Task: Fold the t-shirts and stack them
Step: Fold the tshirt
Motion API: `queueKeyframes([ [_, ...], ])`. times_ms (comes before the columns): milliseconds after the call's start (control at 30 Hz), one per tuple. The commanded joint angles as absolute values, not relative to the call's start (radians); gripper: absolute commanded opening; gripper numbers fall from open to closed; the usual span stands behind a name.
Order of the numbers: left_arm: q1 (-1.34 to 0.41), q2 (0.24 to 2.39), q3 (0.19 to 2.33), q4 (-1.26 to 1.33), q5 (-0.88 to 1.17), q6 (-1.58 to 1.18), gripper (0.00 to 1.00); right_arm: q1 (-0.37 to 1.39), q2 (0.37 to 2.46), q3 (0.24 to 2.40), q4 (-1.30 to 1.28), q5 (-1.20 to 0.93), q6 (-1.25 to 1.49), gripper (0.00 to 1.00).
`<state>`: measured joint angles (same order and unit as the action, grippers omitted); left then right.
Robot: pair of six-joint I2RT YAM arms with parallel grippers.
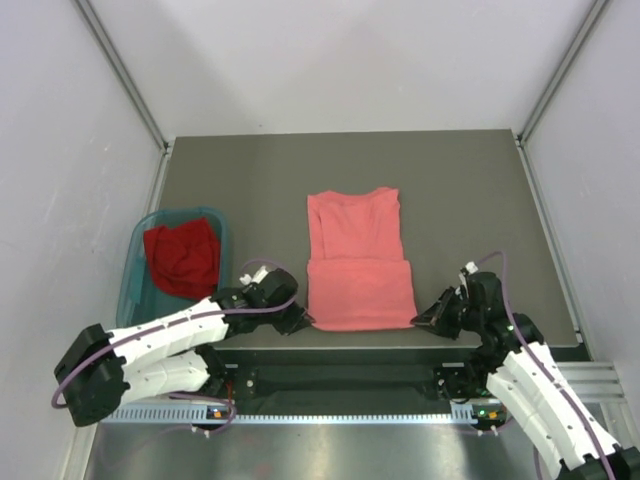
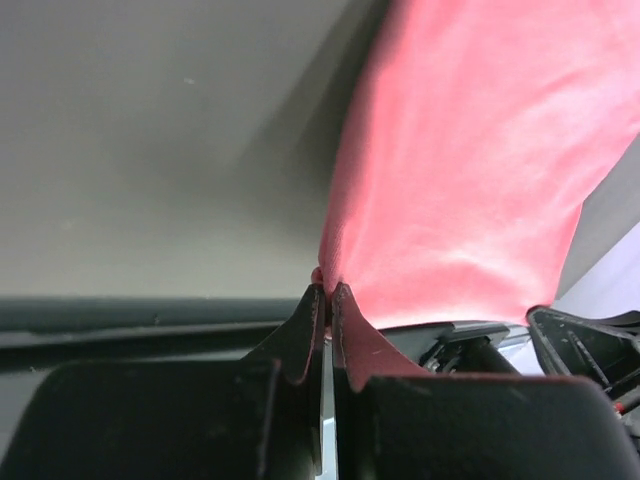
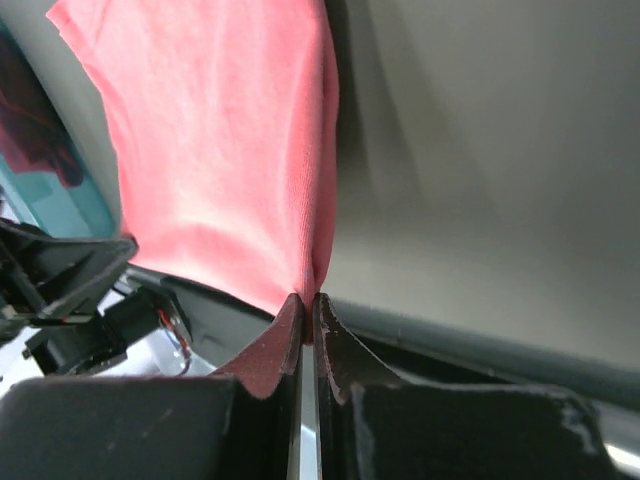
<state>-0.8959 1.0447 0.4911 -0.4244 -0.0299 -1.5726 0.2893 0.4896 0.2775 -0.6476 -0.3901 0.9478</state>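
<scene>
The salmon-pink t-shirt (image 1: 357,255) lies on the grey table, its near part folded over in a wider band. My left gripper (image 1: 303,322) is shut on the shirt's near left corner; the left wrist view shows the cloth (image 2: 470,150) pinched between the fingertips (image 2: 318,300). My right gripper (image 1: 421,319) is shut on the near right corner; the right wrist view shows the cloth (image 3: 230,150) held at the tips (image 3: 300,305). The deep red t-shirt (image 1: 183,257) lies crumpled in the teal basket (image 1: 135,270) at the left.
The grey table (image 1: 460,200) ends at a dark front edge (image 1: 360,345) just below both grippers. White walls with metal rails stand to the left and right. The basket edge shows in the right wrist view (image 3: 60,190).
</scene>
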Motion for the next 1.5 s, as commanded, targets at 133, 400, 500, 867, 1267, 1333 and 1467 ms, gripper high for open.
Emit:
queueKeyframes([
  [133,-0.916,1.045,0.727,-0.653,-0.233,-1.513,0.00,0.275,0.679,0.578,-0.749,-0.364,0.815,0.00],
  [400,-0.645,1.213,0.985,-0.659,-0.172,-1.191,0.00,0.252,1.087,0.949,-0.637,-0.396,0.698,0.00],
  [500,-0.528,1.334,1.052,-0.618,-0.089,-1.065,0.00,0.238,1.230,1.047,-0.592,-0.414,0.666,0.00],
  [867,-0.426,1.810,1.514,-0.652,0.064,-0.792,0.00,0.178,1.626,1.350,-0.537,-0.483,0.601,0.00],
  [1267,-0.384,1.972,1.726,-0.649,0.081,-0.710,0.00,0.115,1.790,1.465,-0.506,-0.546,0.601,0.00],
  [1333,-0.376,1.997,1.738,-0.641,0.098,-0.713,0.00,0.110,1.824,1.482,-0.496,-0.560,0.604,0.00],
  [1467,-0.367,2.029,1.755,-0.614,0.118,-0.715,0.00,0.107,1.868,1.509,-0.468,-0.575,0.615,0.00],
])
